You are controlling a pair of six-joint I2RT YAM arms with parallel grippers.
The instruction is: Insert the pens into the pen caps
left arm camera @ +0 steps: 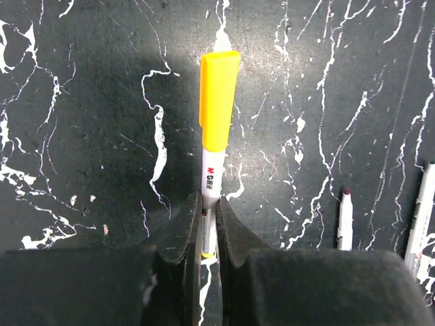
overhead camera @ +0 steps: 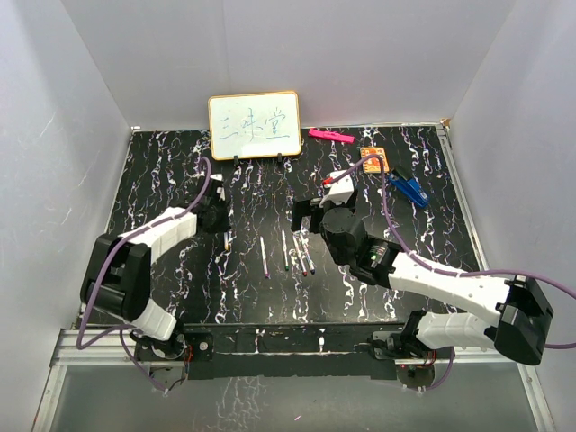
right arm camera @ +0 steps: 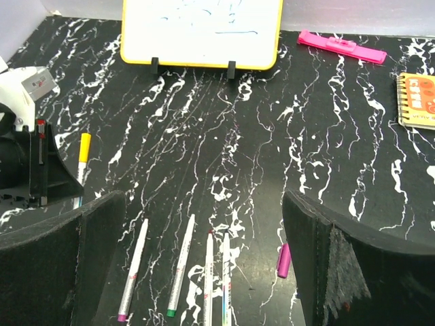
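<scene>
White pens [right arm camera: 181, 265] number five. Four lie loose, side by side, on the black marbled table [right arm camera: 326, 156], in front of the right gripper [right arm camera: 204, 204], whose fingers [right arm camera: 61, 272] are spread wide with nothing between them. The fifth pen [left arm camera: 211, 173] is pinched by its barrel in the left gripper [left arm camera: 209, 207], jaws pressed against it, and a yellow cap [left arm camera: 219, 98] sits on its far end. Two caps can be counted: that yellow one and a purple cap [right arm camera: 283, 260] lying loose just right of the four pens. The purple cap is clear only in the right wrist view. The left wrist view catches just two loose pens at its right edge. Only the top view shows the blue clip [overhead camera: 412, 189].
</scene>
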